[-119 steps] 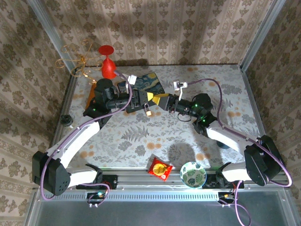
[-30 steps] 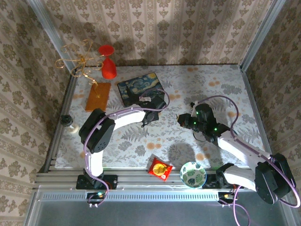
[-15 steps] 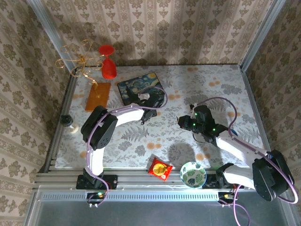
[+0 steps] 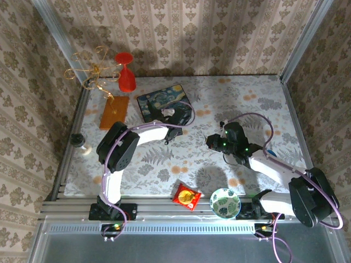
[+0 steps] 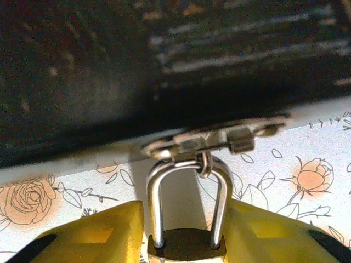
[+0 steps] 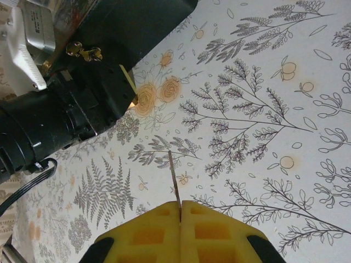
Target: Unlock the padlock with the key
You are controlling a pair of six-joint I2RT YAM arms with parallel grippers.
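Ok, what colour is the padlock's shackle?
The shackle is silvery, the padlock body brass-coloured; left wrist view shows it best.

Open cloth fills the table's [image 4: 263,104] far-right corner and centre — the dark blue box [image 4: 159,101], left gripper [image 5: 185,224] beside it, blocks the far left; packet [image 4: 186,196] and bowl [image 4: 225,203] line the near edge.
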